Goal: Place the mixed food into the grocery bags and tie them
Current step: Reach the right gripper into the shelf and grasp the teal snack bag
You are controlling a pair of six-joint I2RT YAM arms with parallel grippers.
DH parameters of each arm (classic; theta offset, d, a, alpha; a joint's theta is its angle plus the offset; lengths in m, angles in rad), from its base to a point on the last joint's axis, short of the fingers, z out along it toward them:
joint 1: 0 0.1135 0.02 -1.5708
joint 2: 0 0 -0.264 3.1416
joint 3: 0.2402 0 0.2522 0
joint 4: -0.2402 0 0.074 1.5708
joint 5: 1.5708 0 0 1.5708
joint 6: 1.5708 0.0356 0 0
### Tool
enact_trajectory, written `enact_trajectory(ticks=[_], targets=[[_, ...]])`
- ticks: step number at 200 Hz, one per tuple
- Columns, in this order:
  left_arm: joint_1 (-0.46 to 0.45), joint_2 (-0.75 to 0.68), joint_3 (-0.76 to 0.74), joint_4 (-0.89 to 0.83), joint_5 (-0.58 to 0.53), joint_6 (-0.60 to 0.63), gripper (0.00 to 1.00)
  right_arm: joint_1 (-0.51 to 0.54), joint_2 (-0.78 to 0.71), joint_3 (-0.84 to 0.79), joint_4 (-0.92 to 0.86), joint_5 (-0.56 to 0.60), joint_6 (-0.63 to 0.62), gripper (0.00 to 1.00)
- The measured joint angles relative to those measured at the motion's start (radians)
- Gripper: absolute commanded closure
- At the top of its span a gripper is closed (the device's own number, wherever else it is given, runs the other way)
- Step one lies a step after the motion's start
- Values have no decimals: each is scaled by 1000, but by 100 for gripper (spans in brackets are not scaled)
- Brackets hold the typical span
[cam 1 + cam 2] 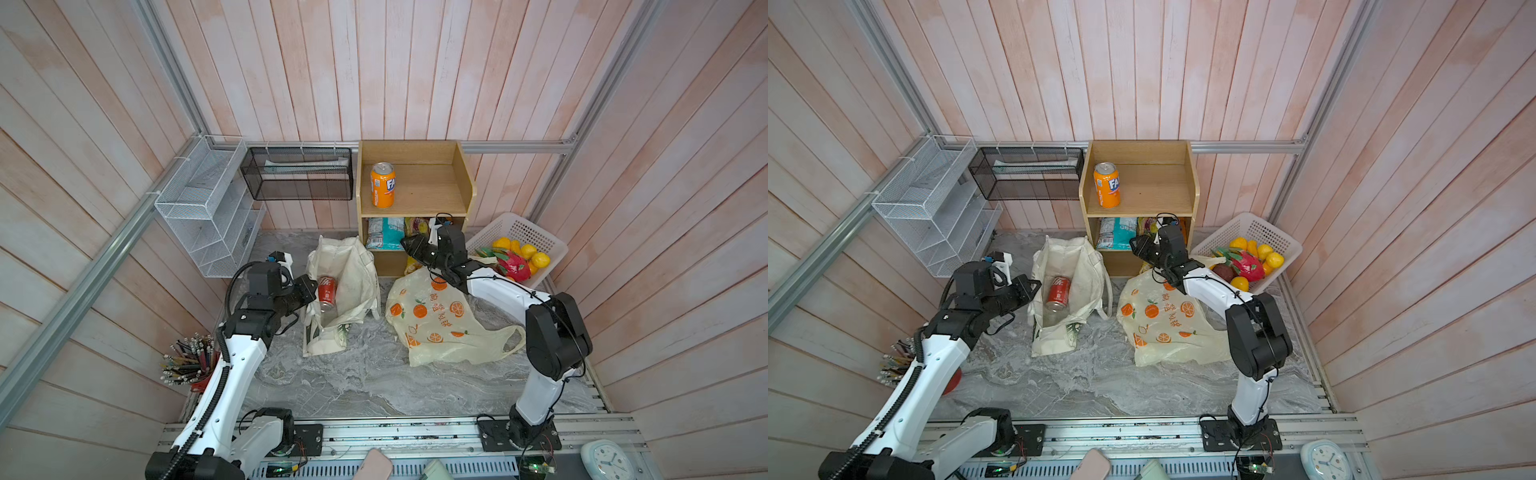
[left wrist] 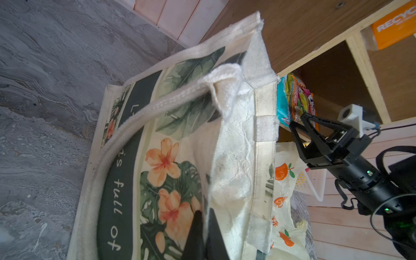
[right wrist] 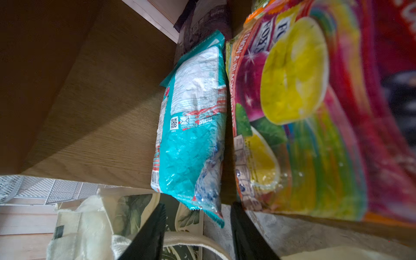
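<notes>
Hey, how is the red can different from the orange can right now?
The red can lies tilted inside the tote, while the orange can stands upright on top of the shelf. The red can has white lettering, and the orange can has a blue-and-white logo. Both are drink cans that look about the same size.

Teal snack packet [image 1: 384,232] half hidden under the shelf board [image 1: 415,210]; fruit-candy packet [image 3: 315,112] blurred and edge-cropped.
</notes>
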Motion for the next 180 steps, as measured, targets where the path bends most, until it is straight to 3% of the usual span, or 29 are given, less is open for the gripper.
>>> enact_trajectory(ticks=[83, 118, 160, 180], targets=[[7, 0, -8, 15, 11, 0, 100, 16, 48, 53, -14, 6, -9, 49], [8, 0, -8, 18, 11, -1, 100, 27, 68, 66, -16, 6, -9, 54], [10, 0, -9, 19, 15, -1, 100, 27, 74, 71, -21, 7, 5, 75], [11, 0, -8, 19, 18, -1, 100, 26, 74, 71, -21, 6, 11, 91]])
